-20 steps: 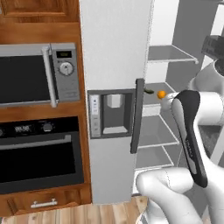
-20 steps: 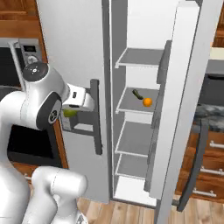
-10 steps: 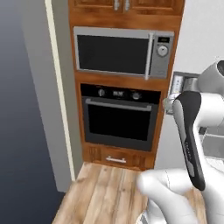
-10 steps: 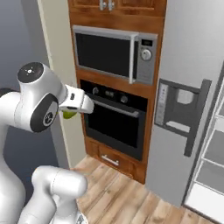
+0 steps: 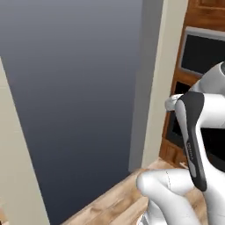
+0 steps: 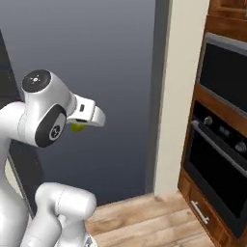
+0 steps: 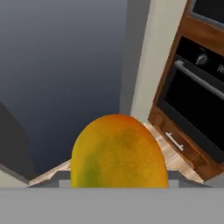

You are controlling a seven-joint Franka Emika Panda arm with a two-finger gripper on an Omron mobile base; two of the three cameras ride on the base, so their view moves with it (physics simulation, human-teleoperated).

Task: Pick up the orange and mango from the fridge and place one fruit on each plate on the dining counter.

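My gripper (image 6: pixel 78 126) is shut on the mango (image 7: pixel 119 152), a yellow-orange oval fruit with a green patch. In the hand view the mango fills the lower middle and hides the fingertips. From the right base view a small yellow-green piece of the mango (image 6: pixel 77 127) peeks out under the white hand, held at chest height in front of the arm. The orange, the fridge, the plates and the dining counter are out of view.
A dark grey wall (image 5: pixel 74 88) spans the left and middle. A cream wall corner (image 6: pixel 176 96) stands beside a wooden cabinet with a built-in black oven (image 6: pixel 217 164) and its handle (image 7: pixel 197 81) at the right. Wooden floor (image 6: pixel 144 217) lies below.
The base has turned left: the fridge and then the microwave and oven slid off to the right, and a grey wall came into view. The mango stays in the gripper.
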